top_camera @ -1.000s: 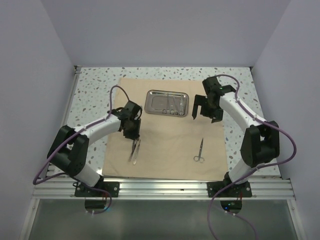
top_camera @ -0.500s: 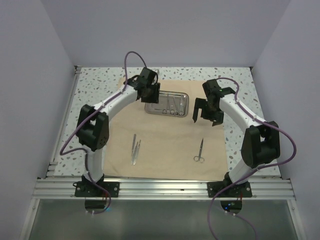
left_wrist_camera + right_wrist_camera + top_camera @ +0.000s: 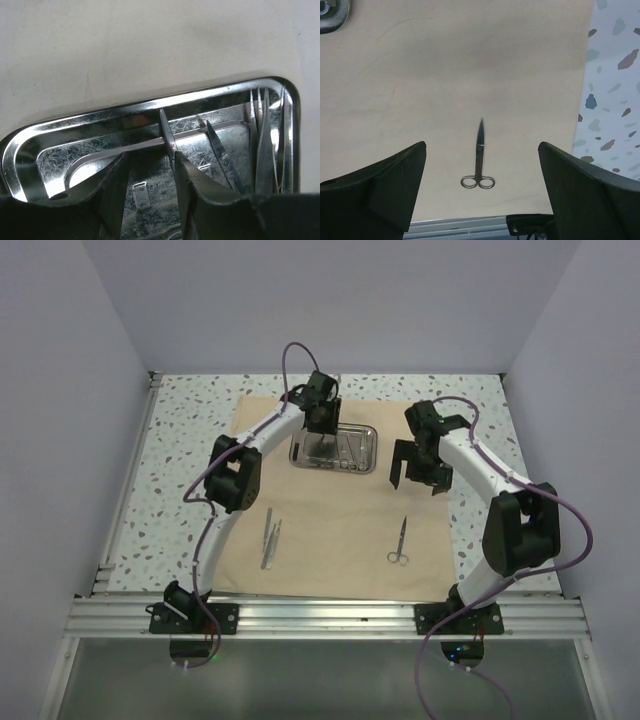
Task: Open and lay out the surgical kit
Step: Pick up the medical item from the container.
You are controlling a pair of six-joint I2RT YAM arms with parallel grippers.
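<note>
The beige cloth wrap (image 3: 330, 510) lies spread flat. The steel tray (image 3: 358, 430) sits at its back middle. My left gripper (image 3: 321, 440) reaches down into the tray (image 3: 30, 150); its jaws are open and empty (image 3: 150, 172). A slim steel blade (image 3: 166, 132) lies just at the right fingertip (image 3: 184, 175). More instruments (image 3: 262, 145) lie at the tray's right end. My right gripper (image 3: 414, 468) hovers wide open right of the tray, above the scissors (image 3: 479, 160). These scissors (image 3: 399, 542) lie on the cloth front right. Tweezers (image 3: 269, 538) lie front left.
Speckled terrazzo table (image 3: 185, 430) surrounds the cloth and shows past its right edge (image 3: 615, 75). Grey walls close the left, back and right. An aluminium rail (image 3: 330, 618) with the arm bases runs along the near edge.
My left arm has swung from the tweezers at the cloth's front left back to the tray and lowered into it. The tweezers stay on the cloth. My right gripper has barely moved.
</note>
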